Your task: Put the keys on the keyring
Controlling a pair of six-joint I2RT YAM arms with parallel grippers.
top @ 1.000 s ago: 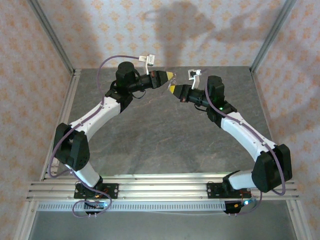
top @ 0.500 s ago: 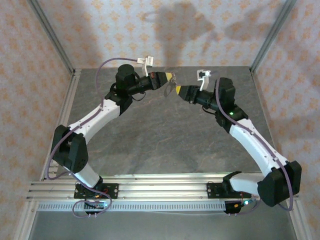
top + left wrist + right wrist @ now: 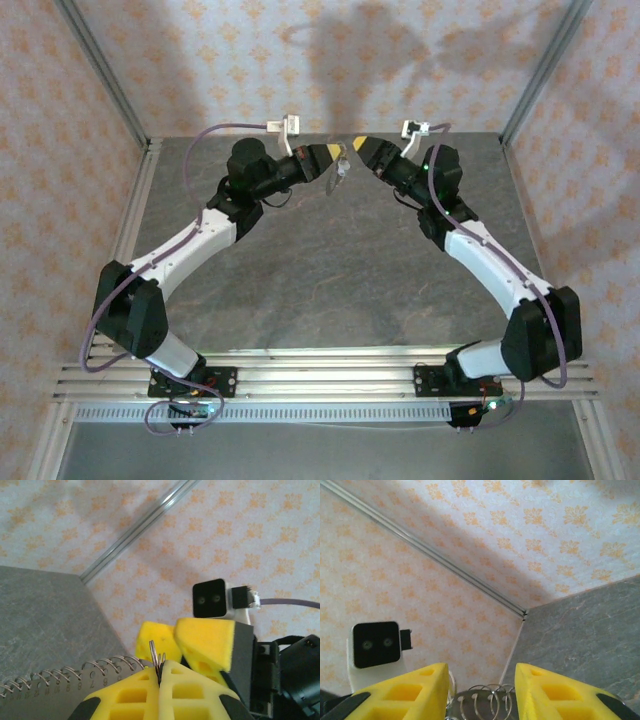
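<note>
My left gripper is held up near the back wall, shut on the keyring, a thin metal split ring standing edge-up between its yellow pads. A flat grey metal piece with stamped numbers and wire coils along its edge hangs beside the ring, dangling as a small glint. Whether it is one of the keys I cannot tell. My right gripper faces the left one tip to tip and is open. The coiled metal piece lies low between its fingers, untouched.
Both arms reach over the grey stone-patterned table toward the patterned back wall. Metal frame posts stand at the back corners. The left wrist camera is close to my right finger.
The right gripper has opened, let go and swung up and back to face the left tip. The ring and metal piece stay with the left gripper, which barely moved.
</note>
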